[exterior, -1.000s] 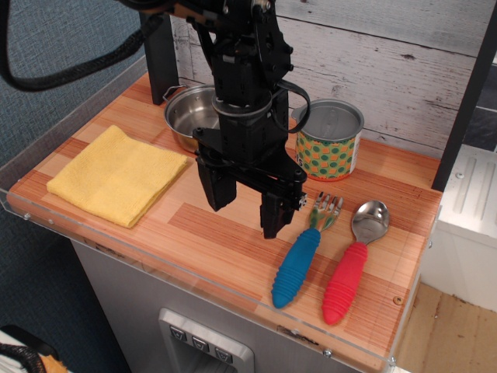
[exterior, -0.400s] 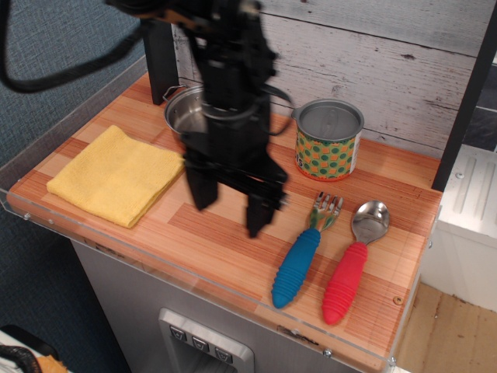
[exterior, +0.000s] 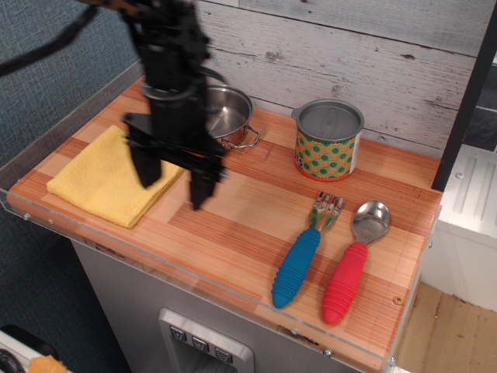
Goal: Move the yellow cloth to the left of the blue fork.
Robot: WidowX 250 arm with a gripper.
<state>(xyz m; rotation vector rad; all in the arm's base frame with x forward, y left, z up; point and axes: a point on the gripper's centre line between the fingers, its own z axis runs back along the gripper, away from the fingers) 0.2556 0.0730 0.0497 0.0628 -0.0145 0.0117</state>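
Claw (exterior: pixel 172 180) hangs with its two black fingers spread wide and nothing between them, one finger over the right edge of the yellow cloth (exterior: pixel 112 176), the other over bare wood beside it. That cloth lies flat at the left end of the counter (exterior: pixel 248 233). Well to the right, the blue fork (exterior: pixel 303 252) lies next to a red-handled spoon (exterior: pixel 349 264). Behind stand a steel pot (exterior: pixel 229 116) and a patterned tin (exterior: pixel 329 140).

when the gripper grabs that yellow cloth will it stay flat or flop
Probably flops: the yellow cloth looks like soft folded terry, so its layers may sag or unfold. Likely light. Pushed instead, it might bunch on the wooden table. The open gripper hovers at its right edge.
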